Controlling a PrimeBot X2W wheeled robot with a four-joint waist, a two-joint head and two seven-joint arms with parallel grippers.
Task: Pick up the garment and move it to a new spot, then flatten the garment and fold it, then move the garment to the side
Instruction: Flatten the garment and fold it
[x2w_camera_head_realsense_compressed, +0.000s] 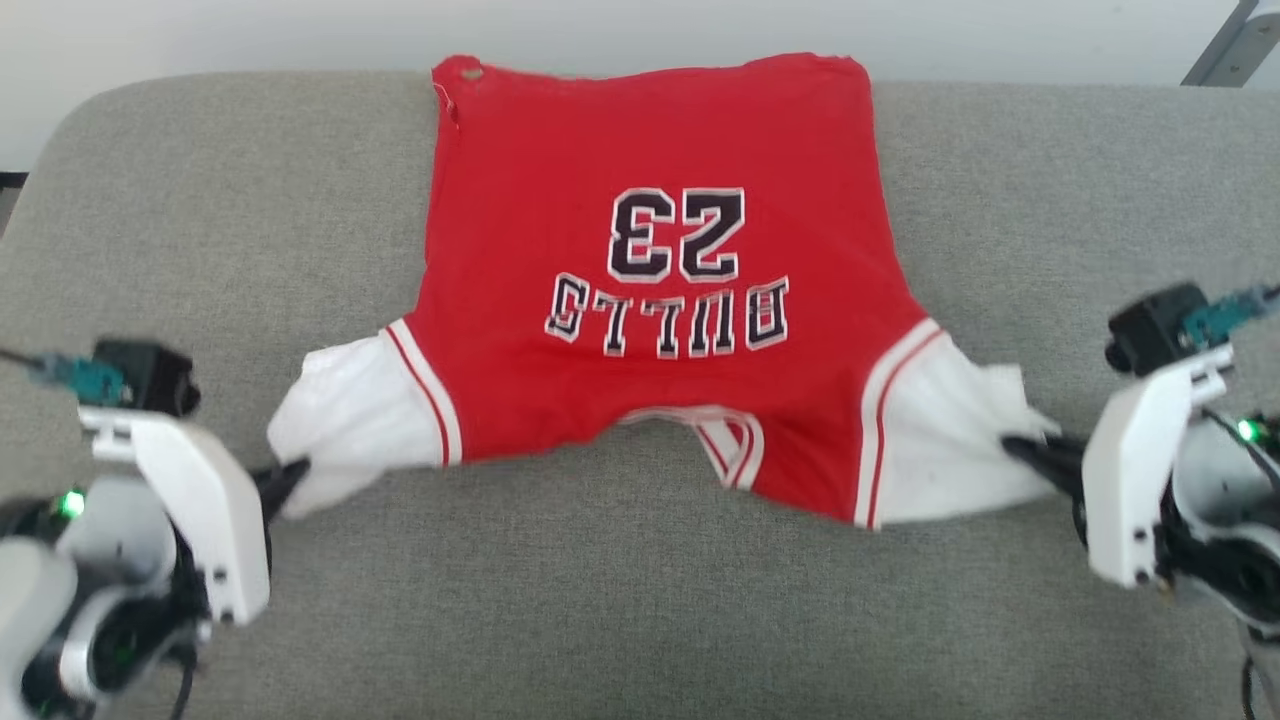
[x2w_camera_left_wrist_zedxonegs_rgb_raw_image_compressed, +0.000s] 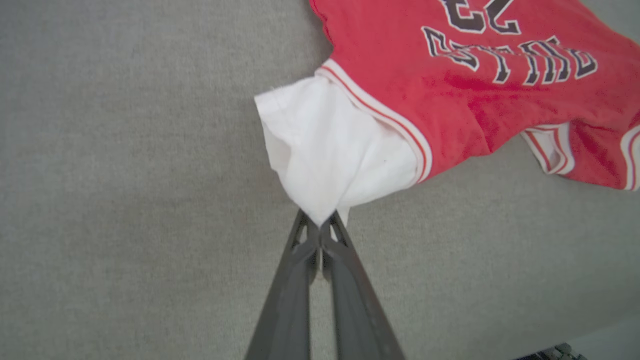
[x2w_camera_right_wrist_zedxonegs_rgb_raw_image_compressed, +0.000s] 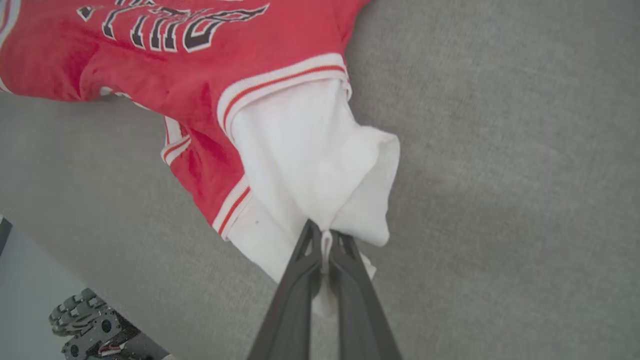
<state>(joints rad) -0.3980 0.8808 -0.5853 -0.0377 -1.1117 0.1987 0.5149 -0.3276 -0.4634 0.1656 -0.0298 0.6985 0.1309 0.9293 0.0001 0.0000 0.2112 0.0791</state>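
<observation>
The garment (x2w_camera_head_realsense_compressed: 650, 300), a red jersey with white sleeves and black "BULLS" and "23" lettering, lies spread across the grey cushion, its collar toward me and its hem at the far edge. My left gripper (x2w_camera_head_realsense_compressed: 292, 474) is shut on the tip of the white sleeve at the left (x2w_camera_left_wrist_zedxonegs_rgb_raw_image_compressed: 330, 150), the cloth pinched between its fingertips (x2w_camera_left_wrist_zedxonegs_rgb_raw_image_compressed: 320, 225). My right gripper (x2w_camera_head_realsense_compressed: 1020, 448) is shut on the white sleeve at the right (x2w_camera_right_wrist_zedxonegs_rgb_raw_image_compressed: 310, 155), which bunches into folds at the fingertips (x2w_camera_right_wrist_zedxonegs_rgb_raw_image_compressed: 324, 235). Both sleeves are pulled outward and the near edge sags between them.
The grey fabric surface (x2w_camera_head_realsense_compressed: 200, 250) runs wide on both sides of the jersey and in front of it. Its rounded far edge meets a pale wall. A metal frame leg (x2w_camera_head_realsense_compressed: 1230, 45) stands at the far right. Part of the robot's base (x2w_camera_right_wrist_zedxonegs_rgb_raw_image_compressed: 95, 325) shows below the cushion's edge.
</observation>
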